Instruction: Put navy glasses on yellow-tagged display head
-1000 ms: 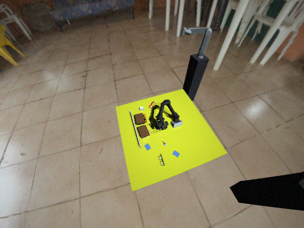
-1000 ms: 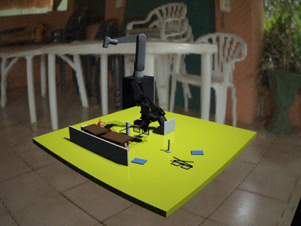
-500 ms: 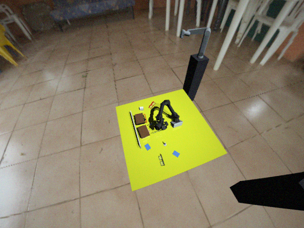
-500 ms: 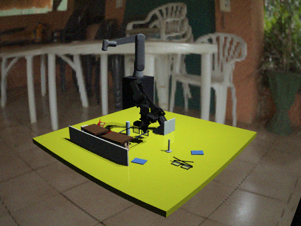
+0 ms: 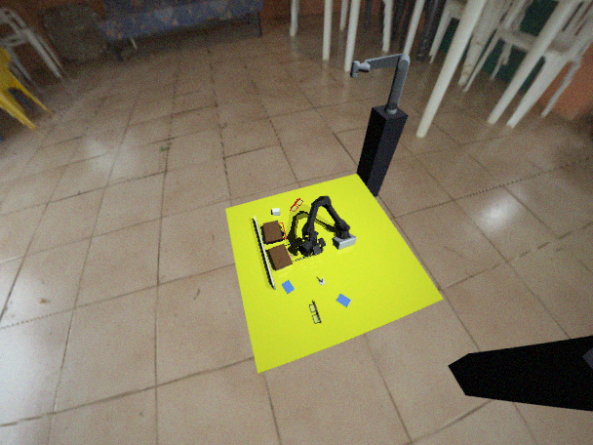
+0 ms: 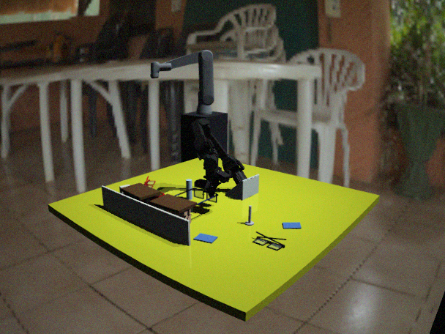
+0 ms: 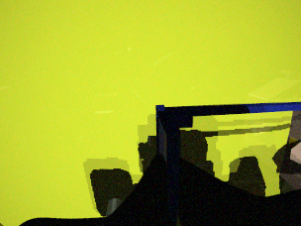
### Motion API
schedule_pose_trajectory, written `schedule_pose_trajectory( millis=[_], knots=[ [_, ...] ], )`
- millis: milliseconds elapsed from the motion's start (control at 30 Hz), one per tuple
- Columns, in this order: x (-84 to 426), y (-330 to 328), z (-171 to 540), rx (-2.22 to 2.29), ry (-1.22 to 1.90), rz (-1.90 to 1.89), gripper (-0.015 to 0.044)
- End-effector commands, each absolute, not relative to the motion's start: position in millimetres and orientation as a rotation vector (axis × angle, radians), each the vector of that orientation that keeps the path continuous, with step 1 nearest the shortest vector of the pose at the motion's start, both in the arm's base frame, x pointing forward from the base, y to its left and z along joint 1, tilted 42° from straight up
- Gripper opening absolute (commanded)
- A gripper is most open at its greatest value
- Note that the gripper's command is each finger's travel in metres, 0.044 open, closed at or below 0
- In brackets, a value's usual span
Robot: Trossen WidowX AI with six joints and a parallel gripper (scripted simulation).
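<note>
My gripper is shut on the navy glasses, which it holds above the mat in front of the heads. In the exterior view their thin frame hangs just below the fingers, and the temples reach towards the heads. The brown-topped near head has no glasses visible on it; part of a face shows at the wrist view's right edge. The other brown-topped head has red glasses at its front. The yellow tag cannot be made out, so I cannot tell which head bears it.
A long wall stands behind the heads. A grey post stands near the held glasses. Red glasses, a white block, a small peg stand, blue pads and black glasses lie around. A pale panel stands by the arm.
</note>
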State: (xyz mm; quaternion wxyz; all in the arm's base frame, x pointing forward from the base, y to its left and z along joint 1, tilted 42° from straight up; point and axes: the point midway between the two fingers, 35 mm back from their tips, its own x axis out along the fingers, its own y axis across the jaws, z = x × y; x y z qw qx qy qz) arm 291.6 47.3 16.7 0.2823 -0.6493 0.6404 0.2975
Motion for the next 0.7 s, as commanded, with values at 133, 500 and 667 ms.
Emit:
schedule_pose_trajectory(
  millis=[133, 500, 667],
  knots=[
    [303.8, 46.2, 15.8, -1.74, 1.73, 0.804, 0.0],
    [319.3, 46.5, 15.7, -1.739, 1.731, 0.804, 0.0],
    [326.4, 46.6, 15.6, -1.739, 1.731, 0.804, 0.0]
  ],
)
